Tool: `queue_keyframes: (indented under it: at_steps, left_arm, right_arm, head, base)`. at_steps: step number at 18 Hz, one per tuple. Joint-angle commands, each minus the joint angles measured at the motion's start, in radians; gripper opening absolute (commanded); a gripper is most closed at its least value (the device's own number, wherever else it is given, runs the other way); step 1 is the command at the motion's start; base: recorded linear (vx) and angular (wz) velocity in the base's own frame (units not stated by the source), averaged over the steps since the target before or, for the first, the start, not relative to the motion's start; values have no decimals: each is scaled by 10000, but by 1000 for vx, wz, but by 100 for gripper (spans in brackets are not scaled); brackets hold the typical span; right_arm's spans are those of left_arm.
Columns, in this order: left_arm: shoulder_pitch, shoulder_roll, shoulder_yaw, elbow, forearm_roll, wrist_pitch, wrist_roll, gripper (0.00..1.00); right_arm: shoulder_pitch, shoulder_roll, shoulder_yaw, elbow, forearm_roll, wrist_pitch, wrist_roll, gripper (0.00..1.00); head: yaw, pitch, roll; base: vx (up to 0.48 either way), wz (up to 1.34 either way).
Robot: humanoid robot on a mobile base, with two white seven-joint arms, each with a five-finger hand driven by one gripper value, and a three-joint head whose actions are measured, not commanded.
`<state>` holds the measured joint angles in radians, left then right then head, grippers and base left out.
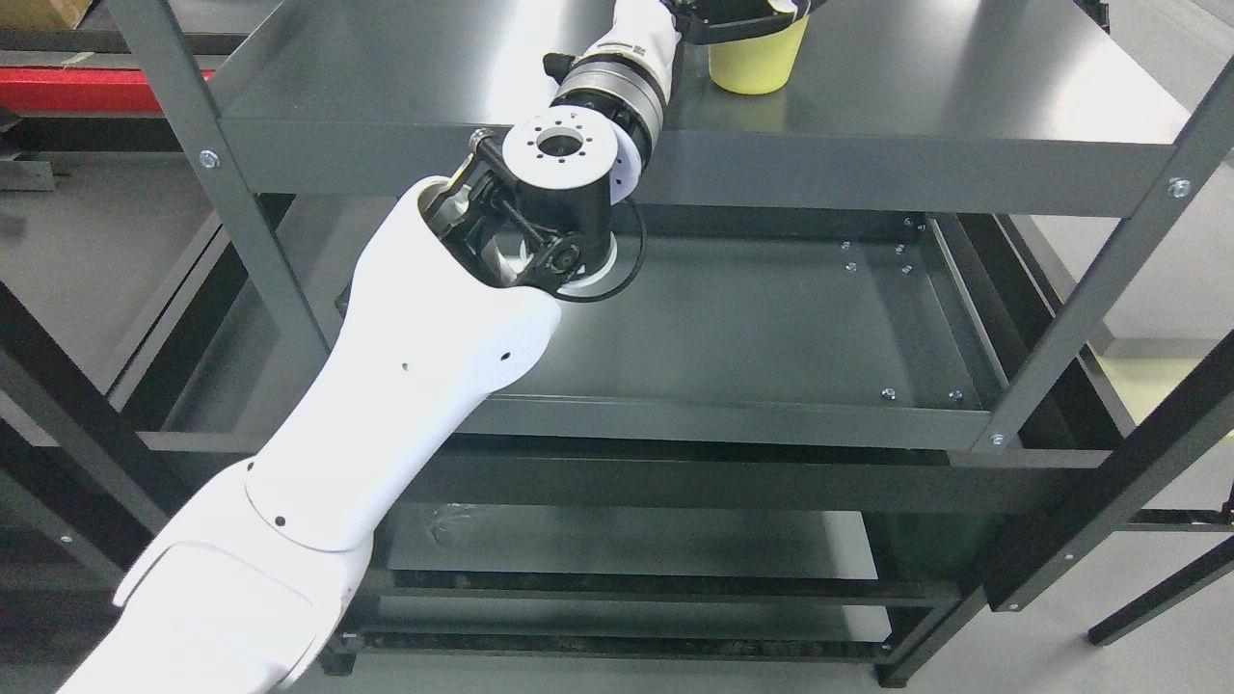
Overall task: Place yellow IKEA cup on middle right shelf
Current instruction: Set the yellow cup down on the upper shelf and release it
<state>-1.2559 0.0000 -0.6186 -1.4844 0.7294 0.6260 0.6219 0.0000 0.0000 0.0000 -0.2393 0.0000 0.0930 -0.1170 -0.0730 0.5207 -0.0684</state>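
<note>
Standing on the grey shelf (964,87) toward its far right, the yellow cup (757,69) looks light, stiff and smooth, best taken around its wall, where the left hand (733,21) appears closed around its rim.

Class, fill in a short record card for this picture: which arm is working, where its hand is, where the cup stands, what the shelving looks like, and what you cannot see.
working arm: left arm, reaching up from the lower left
left hand: at the top edge, over the cup's mouth; grip not clear
yellow cup: on the top visible shelf, right of centre
shelf below: bare where visible
frame: dark grey metal uprights
right arm: out of view
</note>
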Motion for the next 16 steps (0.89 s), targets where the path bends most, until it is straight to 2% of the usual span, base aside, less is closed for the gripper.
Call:
queue_keyframes:
  at_steps: [1, 12, 16]
  left_arm:
    - [103, 175, 416, -188, -39, -199, -36, 99]
    - [946, 175, 1966, -1707, -69, -292, -37, 99]
    - [1192, 214, 2166, -1984, -85, -1532, -740, 99]
  right_arm:
    - [138, -175, 169, 0, -245, 6, 4, 99]
    - [138, -175, 169, 0, -245, 6, 4, 99]
    - [138, -175, 169, 0, -245, 6, 4, 99]
  head:
    - [0, 0, 0]
    - [0, 0, 0]
    - [0, 0, 0]
  base:
    - [0, 0]
    - [0, 0]
    - [-48, -8]
